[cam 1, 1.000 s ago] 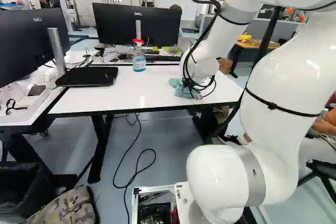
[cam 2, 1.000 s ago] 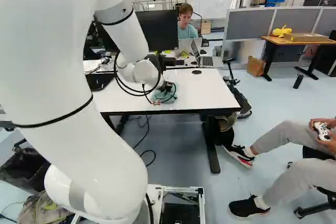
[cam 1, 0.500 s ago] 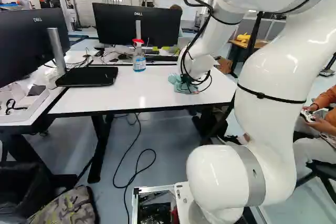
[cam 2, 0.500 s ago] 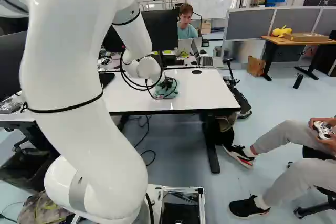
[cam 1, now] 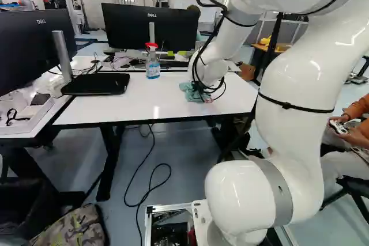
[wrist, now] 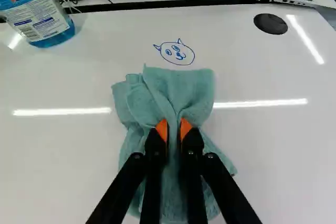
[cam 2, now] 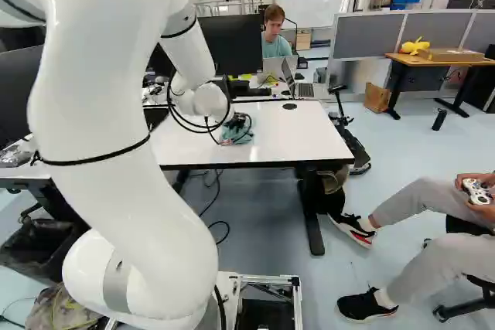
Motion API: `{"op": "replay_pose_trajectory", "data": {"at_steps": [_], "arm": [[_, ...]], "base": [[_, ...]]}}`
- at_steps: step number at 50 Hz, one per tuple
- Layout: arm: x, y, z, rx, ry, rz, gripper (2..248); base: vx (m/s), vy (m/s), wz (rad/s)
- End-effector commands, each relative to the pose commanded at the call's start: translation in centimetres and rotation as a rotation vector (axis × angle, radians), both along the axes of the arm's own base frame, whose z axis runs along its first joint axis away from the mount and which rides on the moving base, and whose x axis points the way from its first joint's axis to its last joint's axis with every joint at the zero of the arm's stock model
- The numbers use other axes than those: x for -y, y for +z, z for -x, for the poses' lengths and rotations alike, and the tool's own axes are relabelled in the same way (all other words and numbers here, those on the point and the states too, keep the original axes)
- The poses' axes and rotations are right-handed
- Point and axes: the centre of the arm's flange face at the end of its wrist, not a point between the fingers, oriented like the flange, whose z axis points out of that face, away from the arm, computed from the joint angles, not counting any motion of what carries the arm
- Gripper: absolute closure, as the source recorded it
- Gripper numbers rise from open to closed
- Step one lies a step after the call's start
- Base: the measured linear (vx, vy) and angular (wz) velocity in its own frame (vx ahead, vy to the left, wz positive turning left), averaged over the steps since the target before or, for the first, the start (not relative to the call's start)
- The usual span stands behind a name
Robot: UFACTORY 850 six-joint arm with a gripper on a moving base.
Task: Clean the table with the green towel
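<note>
- One black, orange-padded pincer [wrist: 174,129] holds a fold of the soft blue-green cloth towel [wrist: 186,87], pinched from both sides
- Towel lies bunched on the glossy white desk [wrist: 58,156], its longer spread running along the pincer's own line
- Blue-ink cat-face drawing [wrist: 177,53] sits straight ahead, just beyond the towel's far edge
- Wiping it likely calls for a forward push, pressed flat; the clear spray bottle of blue liquid [wrist: 39,14] stands ahead and left
</note>
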Motion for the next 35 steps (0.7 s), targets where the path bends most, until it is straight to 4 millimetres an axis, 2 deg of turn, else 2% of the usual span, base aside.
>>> {"op": "replay_pose_trajectory", "data": {"at_steps": [15,35], "arm": [[-1.2,0.1,2.7,-0.008,0.025,0.000,202],[-1.3,0.1,6.7,-0.016,0.028,0.000,202]], "base": [[0.000,0.000,0.000],[0.000,0.000,0.000]]}}
